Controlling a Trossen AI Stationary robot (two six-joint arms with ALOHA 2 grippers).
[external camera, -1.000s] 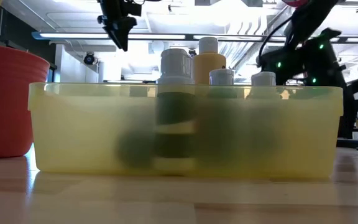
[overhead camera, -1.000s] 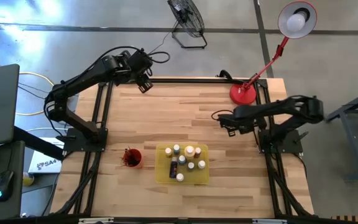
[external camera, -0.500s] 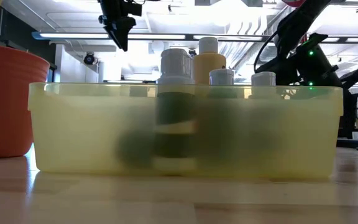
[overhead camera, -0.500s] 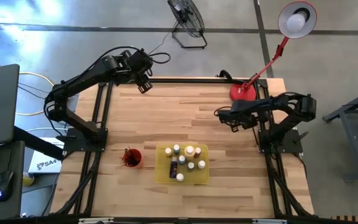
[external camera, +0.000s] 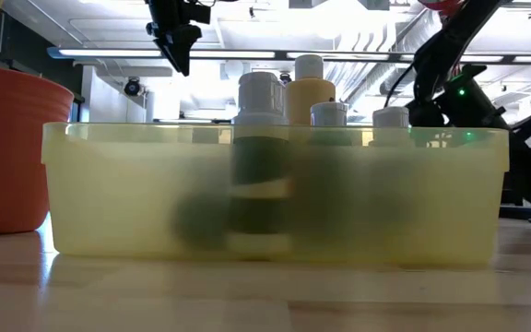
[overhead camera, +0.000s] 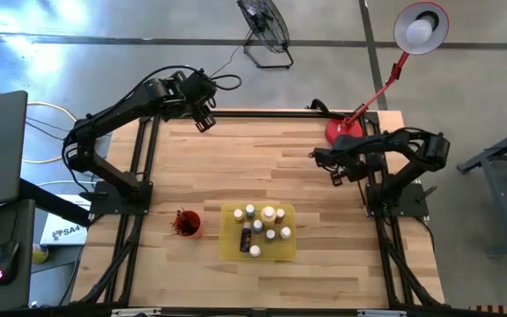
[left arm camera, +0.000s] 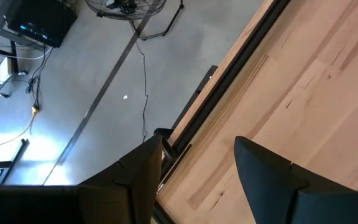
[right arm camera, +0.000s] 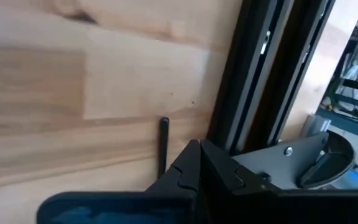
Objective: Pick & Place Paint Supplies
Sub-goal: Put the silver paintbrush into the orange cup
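Paint bottles (overhead camera: 265,226), about eight that you can count from above, stand together inside your yellow tray (overhead camera: 231,246) near the front edge of the worktop (overhead camera: 262,158). Just beside the tray sits one red cup (overhead camera: 187,224) holding thin brushes (overhead camera: 180,218). Your left gripper (overhead camera: 204,121) hovers at the far left corner, fingers spread and empty. Your right gripper (overhead camera: 317,157) sits at the right side beside a red lamp base (overhead camera: 342,131), fingers pressed together.
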